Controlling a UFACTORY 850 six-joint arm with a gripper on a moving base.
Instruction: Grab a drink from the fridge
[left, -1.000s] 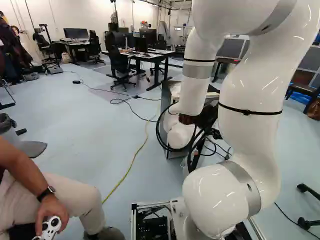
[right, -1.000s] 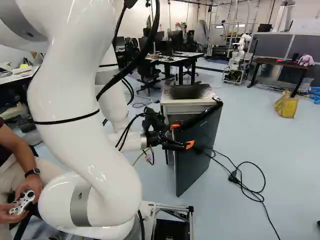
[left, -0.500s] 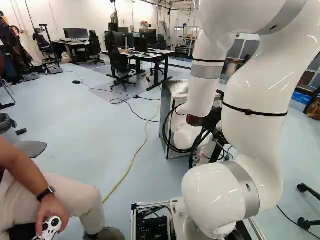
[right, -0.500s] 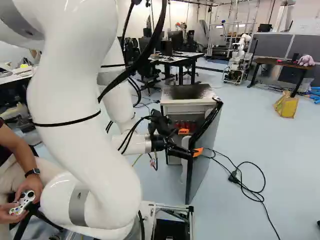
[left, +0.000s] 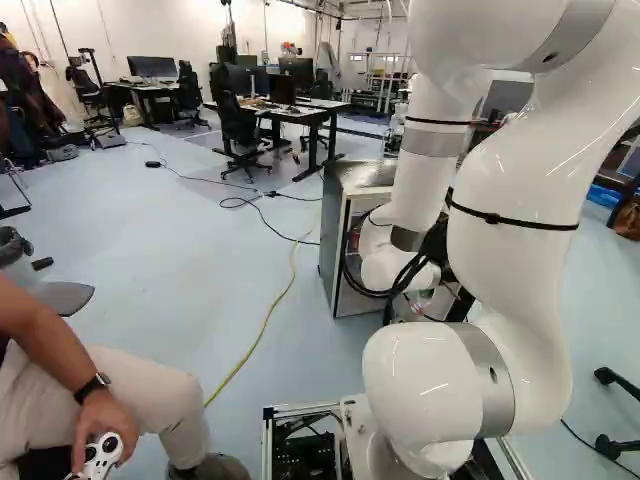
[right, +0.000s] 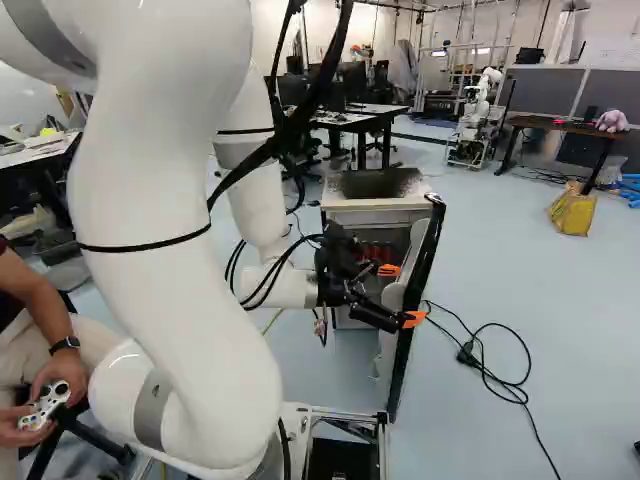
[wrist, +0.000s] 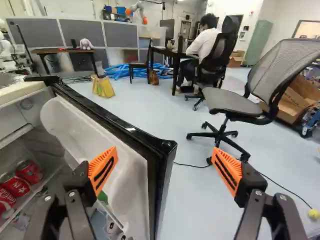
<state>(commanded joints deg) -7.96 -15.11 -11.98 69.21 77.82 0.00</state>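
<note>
My gripper (right: 402, 295) is at the fridge's open front in the right base view. In the wrist view the gripper (wrist: 165, 167) stands wide open, holding nothing. The black-edged fridge door (wrist: 156, 142) shows between its two fingers, nearer one of them; that finger overlaps the door's white inner side, and contact cannot be told. Several red drink cans (wrist: 15, 185) lie inside the fridge (right: 378, 203), beyond that same finger's side. A green item and other containers sit low in the door, partly hidden. In the left base view the arm covers much of the fridge's front.
A black cable (right: 495, 375) lies on the floor right of the door. An office chair (wrist: 232, 102) stands beyond the door, near a seated person. Another robot (right: 475, 120) is at the back. A person with a controller (left: 102, 455) sits left of the base.
The fridge door has swung wider, baring its white inner side and the red cans. My arm has shifted rightward with the gripper, which stays open. The base has not moved.
</note>
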